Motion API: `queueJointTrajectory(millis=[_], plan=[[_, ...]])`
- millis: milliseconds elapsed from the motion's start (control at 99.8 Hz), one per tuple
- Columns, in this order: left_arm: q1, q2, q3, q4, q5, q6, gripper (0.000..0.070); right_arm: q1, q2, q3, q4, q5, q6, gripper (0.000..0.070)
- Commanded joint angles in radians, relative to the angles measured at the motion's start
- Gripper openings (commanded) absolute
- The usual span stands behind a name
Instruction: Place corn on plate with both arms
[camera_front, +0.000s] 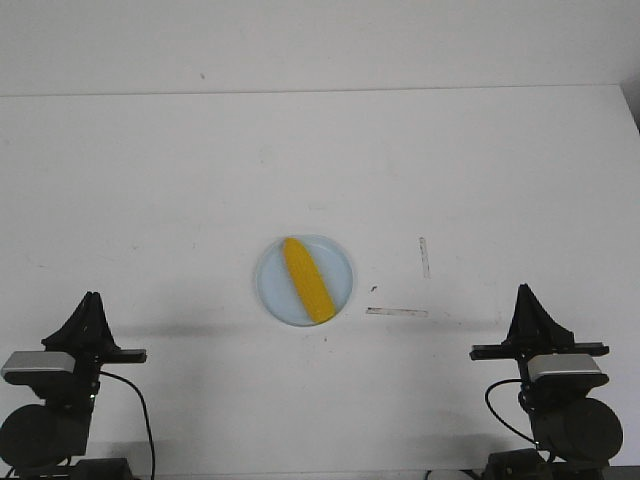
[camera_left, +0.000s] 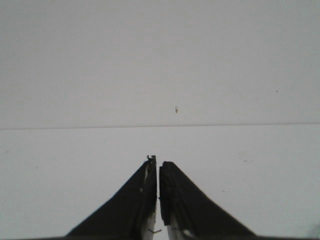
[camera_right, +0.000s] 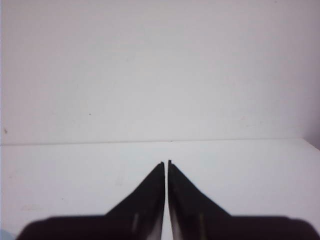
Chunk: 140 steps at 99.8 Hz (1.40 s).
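The yellow corn (camera_front: 307, 279) lies diagonally on the pale blue plate (camera_front: 272, 290) in the middle of the white table. My left gripper (camera_front: 92, 299) is shut and empty at the near left, well apart from the plate. My right gripper (camera_front: 523, 292) is shut and empty at the near right. In the left wrist view the left gripper (camera_left: 158, 162) has its jaws together over bare table. In the right wrist view the right gripper (camera_right: 166, 162) is likewise closed over bare table. Neither wrist view shows corn, only a bit of the plate's edge in a bottom corner.
Two short strips of tape lie right of the plate, one upright (camera_front: 424, 257) and one flat (camera_front: 396, 311). The table's far edge meets a white wall (camera_front: 320, 45). The table's right edge shows at the far right (camera_front: 630, 110).
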Motion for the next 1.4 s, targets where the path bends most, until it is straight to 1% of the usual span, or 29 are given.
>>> queueJointTrajectory(millis=[0, 271, 411, 501, 621, 771, 1393], plan=[[0.002, -0.027, -0.024, 0.009, 0.001, 0.005, 0.0002, 0.002, -0.002, 0.0, 0.015, 0.0, -0.011, 0.0008], [0.002, -0.157, -0.183, 0.006, 0.001, 0.005, 0.0002, 0.002, -0.002, 0.0, 0.015, 0.0, -0.011, 0.0009], [-0.001, -0.154, -0.255, 0.021, 0.001, 0.001, 0.0002, 0.002, -0.002, 0.0, 0.015, 0.0, -0.012, 0.0009], [-0.014, -0.154, -0.296, 0.05, -0.014, 0.001, 0.0002, 0.002, -0.002, 0.0, 0.015, -0.001, -0.011, 0.0008], [-0.032, -0.154, -0.355, 0.113, -0.016, -0.002, 0.0002, 0.002, -0.002, 0.0, 0.015, 0.0, -0.011, 0.0008], [-0.039, -0.155, -0.356, 0.072, -0.018, -0.004, 0.0002, 0.002, -0.002, 0.0, 0.015, -0.001, -0.012, 0.0008], [-0.039, -0.154, -0.356, 0.08, -0.019, -0.004, 0.0002, 0.002, -0.002, 0.0, 0.015, 0.0, -0.012, 0.0009]])
